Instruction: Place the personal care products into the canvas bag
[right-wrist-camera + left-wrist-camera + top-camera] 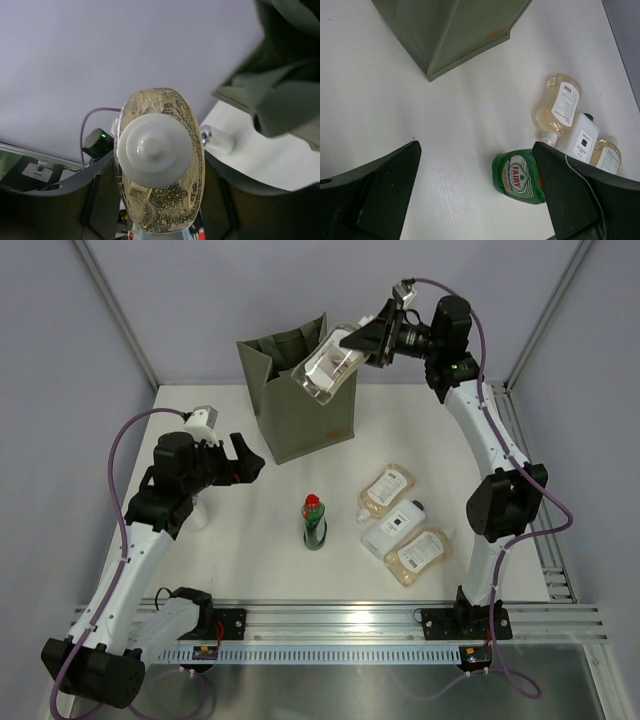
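The olive canvas bag (300,405) (450,30) (285,100) stands upright at the back of the table. My right gripper (365,345) (159,192) is shut on a clear, white-capped bottle of bubbly amber liquid (330,368) (160,170), held tilted over the bag's right top edge. On the table stand a green red-capped bottle (315,522) (517,177), and beside it lie two amber bottles (386,490) (418,555) and a flat white one (393,525) (582,137). My left gripper (240,460) (476,150) hangs open left of the bag, holding nothing.
A pale bottle-like object (198,514) (220,140) stands on the table under my left arm. Grey walls and metal frame posts close in the back corners. The arm bases sit on a rail (340,625) at the near edge.
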`<control>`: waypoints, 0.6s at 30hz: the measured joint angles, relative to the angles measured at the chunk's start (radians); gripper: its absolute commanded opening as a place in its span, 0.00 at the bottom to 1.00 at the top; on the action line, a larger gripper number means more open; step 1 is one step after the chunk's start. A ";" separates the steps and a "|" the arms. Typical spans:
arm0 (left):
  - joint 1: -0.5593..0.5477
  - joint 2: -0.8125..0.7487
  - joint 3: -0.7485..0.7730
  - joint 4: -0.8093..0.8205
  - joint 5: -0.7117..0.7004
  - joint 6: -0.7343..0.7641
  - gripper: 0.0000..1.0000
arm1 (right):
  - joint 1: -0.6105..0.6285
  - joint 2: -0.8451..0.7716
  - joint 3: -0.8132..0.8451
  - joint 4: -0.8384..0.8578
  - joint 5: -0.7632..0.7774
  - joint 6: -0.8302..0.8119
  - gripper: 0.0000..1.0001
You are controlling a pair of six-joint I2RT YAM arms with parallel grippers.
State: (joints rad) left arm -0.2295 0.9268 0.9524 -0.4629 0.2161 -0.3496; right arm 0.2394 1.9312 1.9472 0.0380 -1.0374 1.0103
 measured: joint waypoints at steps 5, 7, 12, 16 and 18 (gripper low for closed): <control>0.000 0.000 0.000 -0.008 -0.003 -0.011 0.99 | 0.013 0.154 0.459 -0.071 0.104 0.080 0.00; 0.000 -0.001 0.000 -0.015 -0.008 -0.017 0.99 | 0.025 0.213 0.577 -0.085 0.160 0.080 0.00; 0.000 -0.021 -0.008 -0.029 -0.035 -0.041 0.99 | 0.082 0.310 0.667 -0.089 0.369 -0.055 0.00; 0.000 -0.046 -0.015 -0.062 -0.068 -0.056 0.99 | 0.140 0.379 0.639 -0.091 0.488 -0.175 0.00; 0.000 -0.061 -0.022 -0.072 -0.088 -0.067 0.99 | 0.162 0.429 0.639 -0.093 0.527 -0.224 0.00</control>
State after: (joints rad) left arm -0.2291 0.8661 0.9302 -0.5346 0.1284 -0.4164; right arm 0.4015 2.3600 2.5866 -0.0555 -0.5102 0.7864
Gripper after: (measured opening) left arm 0.985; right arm 0.614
